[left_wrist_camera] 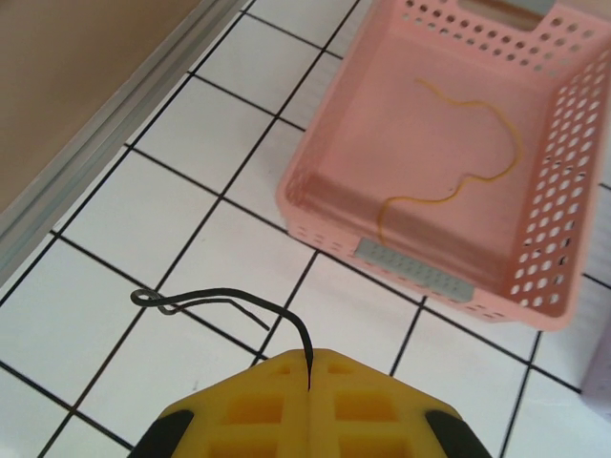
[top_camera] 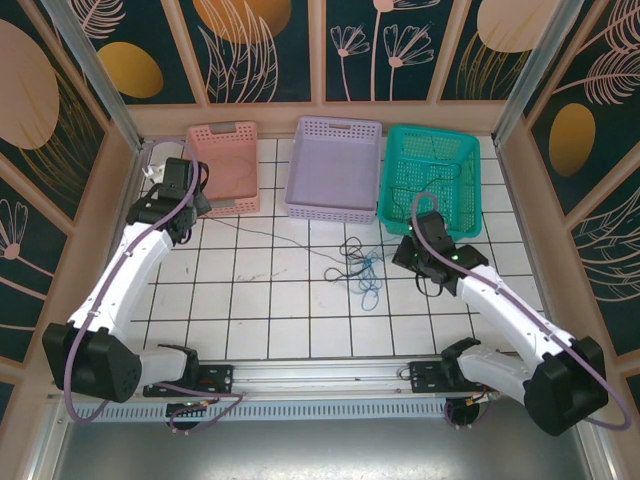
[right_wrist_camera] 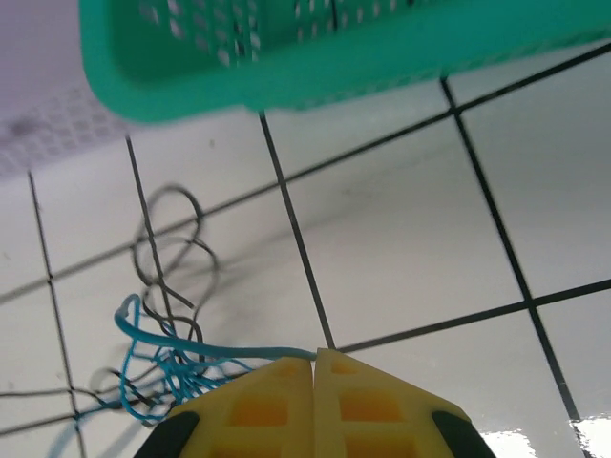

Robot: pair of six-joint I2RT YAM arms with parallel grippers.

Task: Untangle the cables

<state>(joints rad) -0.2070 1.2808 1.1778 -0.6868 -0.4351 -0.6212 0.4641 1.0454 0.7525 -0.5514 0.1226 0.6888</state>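
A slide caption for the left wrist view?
Left gripper pinching a black cable near a pink basket with a yellow cable.

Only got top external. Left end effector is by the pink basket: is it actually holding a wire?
Observer: Yes. In the left wrist view the left end effector is shut on a black cable that runs out over the tiles.
Operator: Anything in that basket?
Observer: One thin yellow wire lies loose on the floor of the pink basket.
Operator: Right side?
Observer: The right end effector is shut on a blue cable that leads left into the tangle.
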